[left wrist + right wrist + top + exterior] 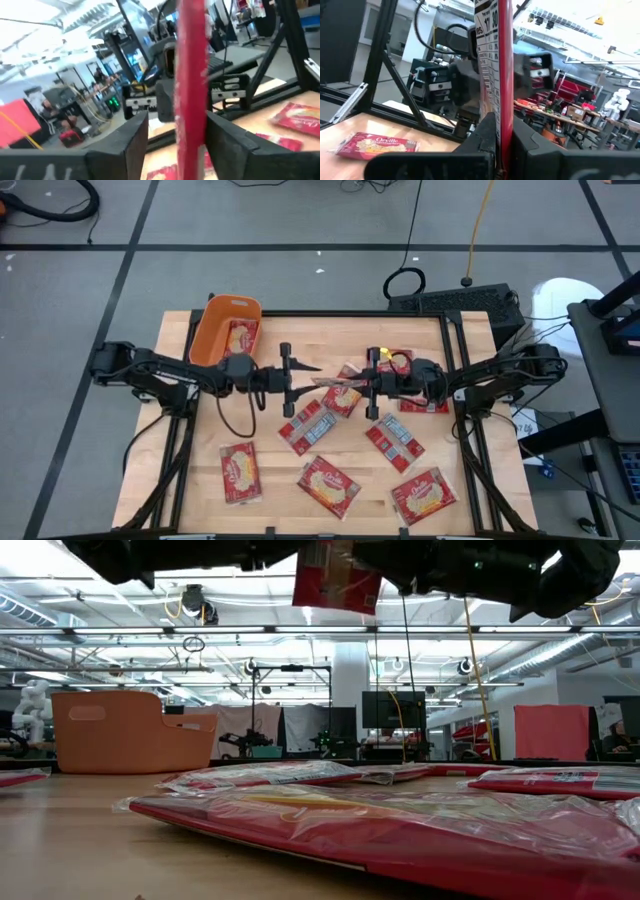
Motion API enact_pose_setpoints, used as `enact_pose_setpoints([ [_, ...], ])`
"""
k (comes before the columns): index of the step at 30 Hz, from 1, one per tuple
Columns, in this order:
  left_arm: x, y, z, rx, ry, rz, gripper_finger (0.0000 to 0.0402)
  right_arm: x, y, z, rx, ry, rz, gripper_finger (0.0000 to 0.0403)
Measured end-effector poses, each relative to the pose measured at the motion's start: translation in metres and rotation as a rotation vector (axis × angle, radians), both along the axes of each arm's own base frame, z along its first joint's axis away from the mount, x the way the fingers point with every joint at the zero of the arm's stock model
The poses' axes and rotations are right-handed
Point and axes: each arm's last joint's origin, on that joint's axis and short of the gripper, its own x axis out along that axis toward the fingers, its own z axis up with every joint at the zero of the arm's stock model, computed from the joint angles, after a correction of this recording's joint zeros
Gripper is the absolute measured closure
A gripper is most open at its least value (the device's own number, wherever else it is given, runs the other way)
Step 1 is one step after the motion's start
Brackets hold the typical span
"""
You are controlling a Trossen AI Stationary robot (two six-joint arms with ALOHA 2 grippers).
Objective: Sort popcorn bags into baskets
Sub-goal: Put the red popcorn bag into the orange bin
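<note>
**Two grippers, one packet held between them**

Two arms meet over the middle of the table, and a single popcorn bag [335,383] hangs edge-on between them. The right gripper [501,131] has its fingers pressed tight against the packet's side edge, gripping it upright so the printed side faces outward. Opposite it, the left gripper [176,131] has its fingers spread, one on each side of the same packet, with a visible gap to each face, so it does not yet pinch the bag. That arrangement suggests a hand-over: the right arm offers the packet on edge so the other arm's fingers can straddle it.

From table height the held bag shows lifted well clear of the wood, just beneath both grippers. The orange basket [208,330] stands beyond the left gripper, on that arm's side of the table, which is probably why the packet is being passed that way. One packet [241,337] already lies inside it.

Seven or so other popcorn bags lie flat on the table below and beside the fingers, including one [238,472] near the front edge on the left arm's side.
</note>
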Motion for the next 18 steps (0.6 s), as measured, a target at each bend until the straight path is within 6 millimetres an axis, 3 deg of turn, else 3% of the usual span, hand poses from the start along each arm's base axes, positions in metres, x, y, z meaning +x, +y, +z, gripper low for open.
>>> enact_pose_setpoints([
  [11, 0.0002, 0.0024, -0.0023, 0.131, 0.013, -0.013, 0.0369, 0.0000, -0.0046, -0.0004, -0.003, 0.004, -0.020, 0.0396],
  [15, 0.0002, 0.0066, -0.0023, 0.143, 0.013, 0.002, 0.0381, -0.0001, -0.0062, -0.0001, 0.002, 0.001, -0.041, 0.0382],
  [18, 0.0001, 0.0085, -0.0024, 0.208, 0.012, 0.003, 0.0380, -0.0012, -0.0074, 0.0017, 0.029, -0.004, -0.098, 0.0347],
])
